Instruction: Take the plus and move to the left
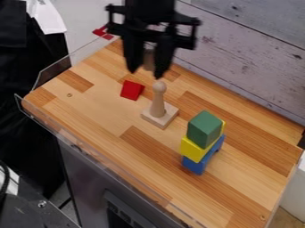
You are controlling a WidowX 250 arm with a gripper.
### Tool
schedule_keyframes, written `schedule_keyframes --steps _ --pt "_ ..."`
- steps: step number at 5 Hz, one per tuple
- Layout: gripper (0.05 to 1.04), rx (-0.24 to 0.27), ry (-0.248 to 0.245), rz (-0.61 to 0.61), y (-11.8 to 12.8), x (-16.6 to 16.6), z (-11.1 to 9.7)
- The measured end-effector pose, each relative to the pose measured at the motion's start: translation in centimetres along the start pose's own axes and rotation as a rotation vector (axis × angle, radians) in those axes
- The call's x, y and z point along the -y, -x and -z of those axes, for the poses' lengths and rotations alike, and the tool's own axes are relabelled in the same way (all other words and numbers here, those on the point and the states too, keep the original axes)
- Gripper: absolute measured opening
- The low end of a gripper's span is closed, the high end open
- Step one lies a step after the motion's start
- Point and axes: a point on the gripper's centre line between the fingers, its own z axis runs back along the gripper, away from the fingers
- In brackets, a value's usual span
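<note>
hanging from the top of the view, the black gripper point(146, 74) points down over the far part of a wooden tabletop point(83, 104), its two fingers apart (a gap shows between the tips; whether a piece is held between the fingers, one cannot tell). red markings show past the tabletop's far left corner, to the left of the gripper in the view.

standing near the middle of the board, below the gripper in the view, is an upright wooden peg point(157, 107) with a rounded head, rising from a square base point(159, 116). just beside it, toward the upper left, lies a small red block point(131, 90). to the lower right of the peg, a stack of toy blocks stands apart: a green block point(204, 127) on top, a yellow block point(193, 149) under it and a blue block point(195, 165) at the bottom (the yellow also peeks out at the green's right side).

backing the scene is a pale plank wall point(250, 58), while a clear border point(56, 69) runs along the left side of the tabletop.
</note>
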Motion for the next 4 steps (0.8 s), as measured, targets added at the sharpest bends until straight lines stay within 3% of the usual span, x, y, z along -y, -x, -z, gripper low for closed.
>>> schedule_keyframes --steps 1,2,3,4 --pt "0.432 -0.020 -0.024 -0.104 -0.3 -3.4 2.1" --pt "0.432 -0.004 -0.021 -0.234 -0.4 -5.4 4.1" --pt "0.432 -0.025 0.012 -0.298 -1.2 -6.0 7.1" --pt "0.432 -0.109 0.022 -0.277 -1.6 -6.0 10.4"
